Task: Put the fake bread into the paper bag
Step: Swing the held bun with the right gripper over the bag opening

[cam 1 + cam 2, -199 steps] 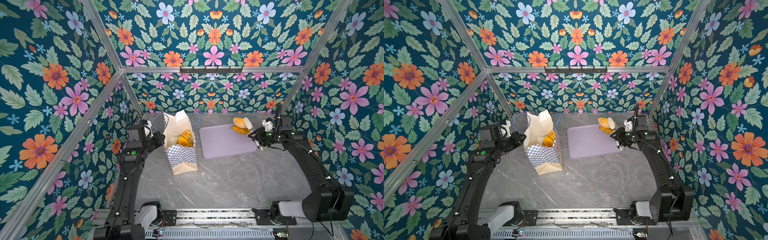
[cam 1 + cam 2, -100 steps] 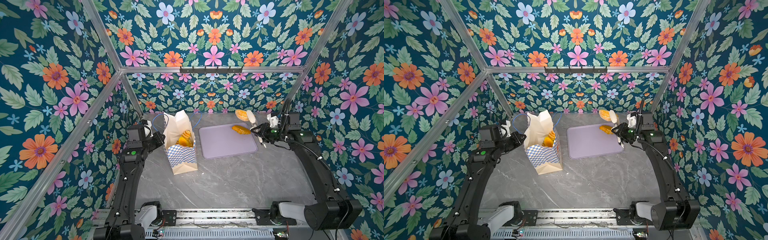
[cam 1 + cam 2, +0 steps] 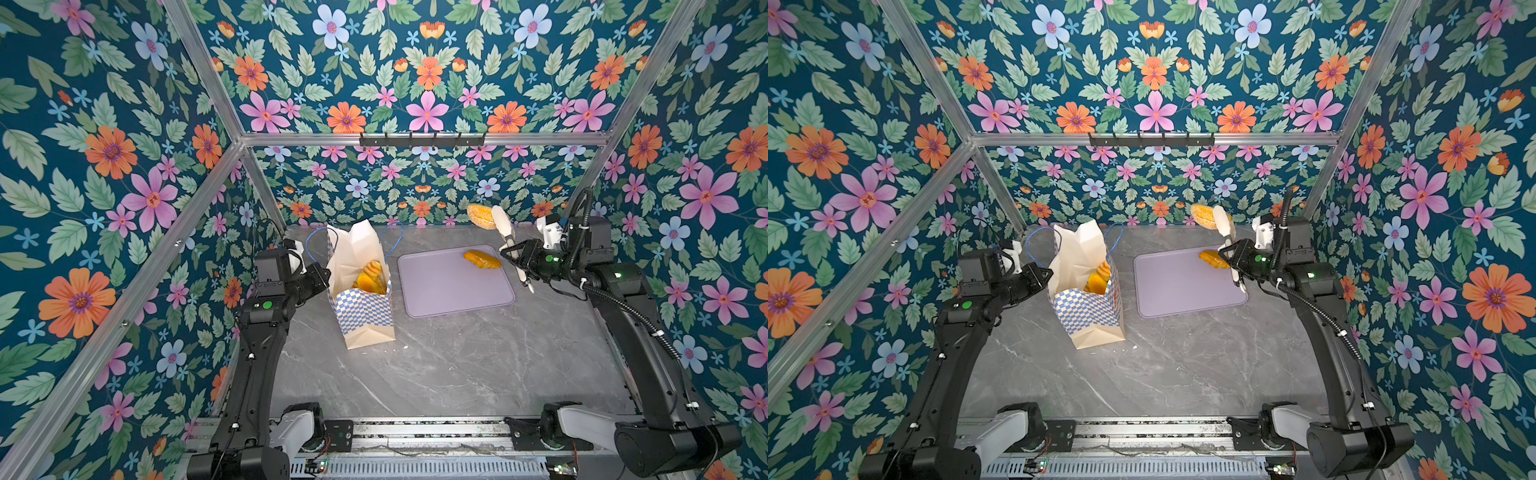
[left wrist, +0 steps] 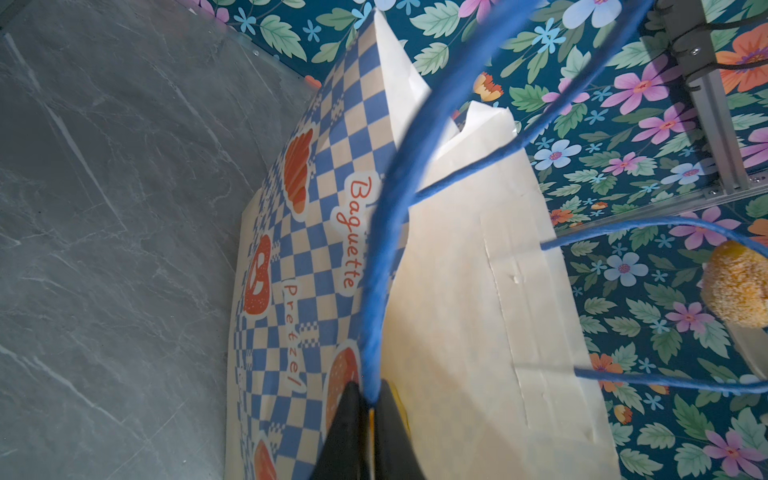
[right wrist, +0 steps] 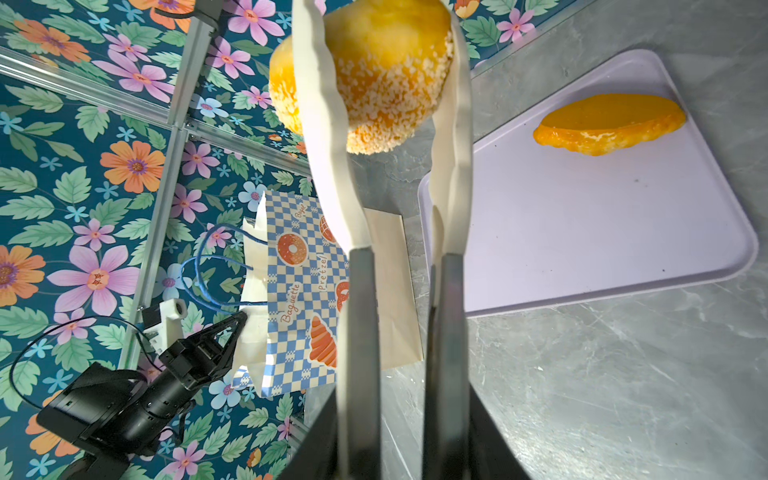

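Inside paper bag (image 3: 363, 309), bread (image 3: 370, 278) half hidden, left gripper (image 4: 371, 411) pinching cord (image 4: 376, 266), right gripper (image 5: 401, 436) squeezing tongs (image 5: 328, 166) round seeded bun (image 5: 386, 75).

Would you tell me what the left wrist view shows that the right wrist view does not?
Only the left wrist: close up, the left gripper pinching the thin blue cord handle. Only the right wrist: the flat lilac tray holding a long orange roll, and cream tongs clamping the round seeded golden bun. Both: the chequered cream paper bag and that bun.
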Controlling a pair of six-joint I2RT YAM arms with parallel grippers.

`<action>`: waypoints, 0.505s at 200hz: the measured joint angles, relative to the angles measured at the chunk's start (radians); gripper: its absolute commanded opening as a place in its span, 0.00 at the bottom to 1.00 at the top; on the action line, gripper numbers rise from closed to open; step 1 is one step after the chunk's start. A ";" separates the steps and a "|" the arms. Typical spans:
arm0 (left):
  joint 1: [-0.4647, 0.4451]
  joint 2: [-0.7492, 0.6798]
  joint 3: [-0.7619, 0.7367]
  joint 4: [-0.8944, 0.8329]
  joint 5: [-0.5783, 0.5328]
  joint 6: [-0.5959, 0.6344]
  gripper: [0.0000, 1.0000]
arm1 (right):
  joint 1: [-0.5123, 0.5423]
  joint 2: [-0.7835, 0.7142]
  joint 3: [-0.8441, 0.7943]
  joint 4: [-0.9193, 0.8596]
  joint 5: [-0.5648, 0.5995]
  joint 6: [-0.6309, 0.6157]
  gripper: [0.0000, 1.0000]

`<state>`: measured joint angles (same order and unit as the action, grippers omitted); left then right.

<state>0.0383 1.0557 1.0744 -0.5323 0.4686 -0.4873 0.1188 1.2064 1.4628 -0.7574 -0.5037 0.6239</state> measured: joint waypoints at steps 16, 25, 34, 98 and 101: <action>0.000 0.000 0.000 0.000 0.000 0.000 0.11 | 0.009 -0.005 0.012 -0.009 0.011 0.000 0.36; 0.000 0.000 0.000 0.000 0.000 0.000 0.11 | 0.012 -0.008 0.017 -0.013 0.018 0.000 0.36; 0.000 0.000 0.000 0.000 0.000 0.000 0.11 | 0.014 -0.011 0.021 -0.019 0.024 0.000 0.36; 0.000 -0.006 -0.001 0.000 0.000 0.000 0.11 | 0.053 -0.042 0.043 -0.029 0.040 0.000 0.36; 0.000 -0.006 -0.001 0.000 0.000 0.000 0.11 | 0.055 -0.043 0.045 -0.029 0.040 0.000 0.36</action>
<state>0.0383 1.0496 1.0737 -0.5320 0.4686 -0.4877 0.1741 1.1633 1.5074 -0.7864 -0.4633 0.6239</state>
